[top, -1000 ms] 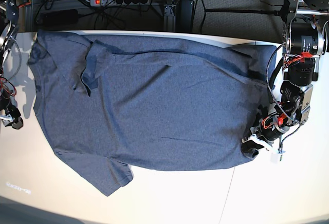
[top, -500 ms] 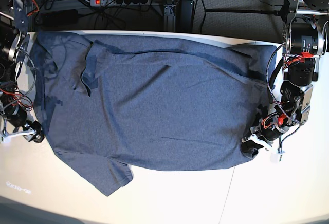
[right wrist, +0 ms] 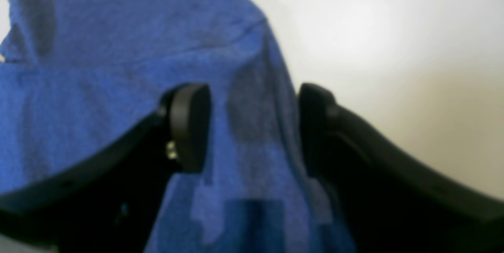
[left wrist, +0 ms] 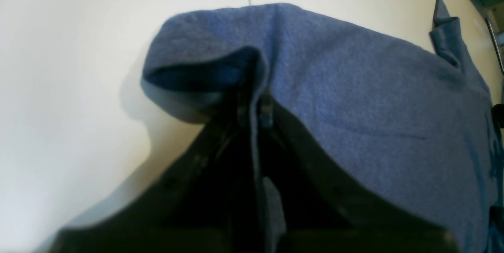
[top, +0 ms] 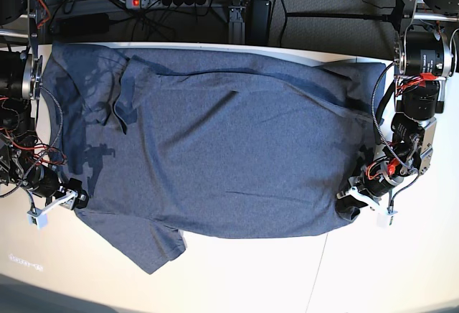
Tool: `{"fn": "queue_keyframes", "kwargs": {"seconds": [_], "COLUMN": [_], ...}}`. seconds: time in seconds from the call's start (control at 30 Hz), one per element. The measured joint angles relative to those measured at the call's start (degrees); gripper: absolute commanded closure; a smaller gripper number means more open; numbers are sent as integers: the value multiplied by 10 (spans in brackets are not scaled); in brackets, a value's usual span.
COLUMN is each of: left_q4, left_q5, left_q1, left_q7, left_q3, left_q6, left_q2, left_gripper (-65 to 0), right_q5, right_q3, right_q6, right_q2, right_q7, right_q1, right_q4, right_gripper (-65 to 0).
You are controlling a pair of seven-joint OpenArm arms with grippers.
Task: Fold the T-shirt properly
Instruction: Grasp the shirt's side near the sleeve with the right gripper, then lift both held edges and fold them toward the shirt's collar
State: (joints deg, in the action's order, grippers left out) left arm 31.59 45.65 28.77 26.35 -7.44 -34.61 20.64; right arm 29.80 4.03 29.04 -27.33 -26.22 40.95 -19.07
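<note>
- Left gripper: the black fingers are pinched tight together on a fold of the big heathered blue-grey cotton short-sleeved T-shirt, right at a hem corner. The cloth bunches up into a little rolled lip just past the tips.
- In the base view that same left gripper sits at the shirt's bottom corner on the picture's right side, low to the white tabletop.
- Right gripper: fingers spread wide, one black pad over the fabric and the other at the shirt's edge, with cloth running between them. Pretty blurry, so I can't tell if the pads actually touch it.
- From the base camera the right gripper is at the shirt's edge on the picture's left.
- The T-shirt lies spread mostly flat across the table, one sleeve poking toward the near edge.
- A light grey power strip with a red switch sits behind the table.
</note>
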Motion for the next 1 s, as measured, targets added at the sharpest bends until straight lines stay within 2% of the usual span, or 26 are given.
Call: {"fn": "queue_keyframes", "kwargs": {"seconds": [0.2,0.47,0.57,0.8,0.87,1.0], "left_q4": [0,0,0,0,0,0], "left_q5": [0,0,0,0,0,0], "left_q1": [0,0,0,0,0,0], "left_q7": [0,0,0,0,0,0], "left_q3": [0,0,0,0,0,0], "left_q6": [0,-1,-1,-2,-2,-2], "left_q2": [0,0,0,0,0,0], "left_gripper": [0,0,0,0,0,0], "right_q5": [2,-34,-38,-53,-71,-95], "right_q3": [0,0,0,0,0,0], "right_q6": [2,6,6,7,8,9], "right_q2": [21,45,45,43,42,35], "right_q7": [0,3,3,20,41,60], "right_q1": [0,2,2,2,2,0], "right_q4": [0,-2,-2,-2,-2,-9], "right_gripper": [-360,-360,-356,-126,-13,0]}}
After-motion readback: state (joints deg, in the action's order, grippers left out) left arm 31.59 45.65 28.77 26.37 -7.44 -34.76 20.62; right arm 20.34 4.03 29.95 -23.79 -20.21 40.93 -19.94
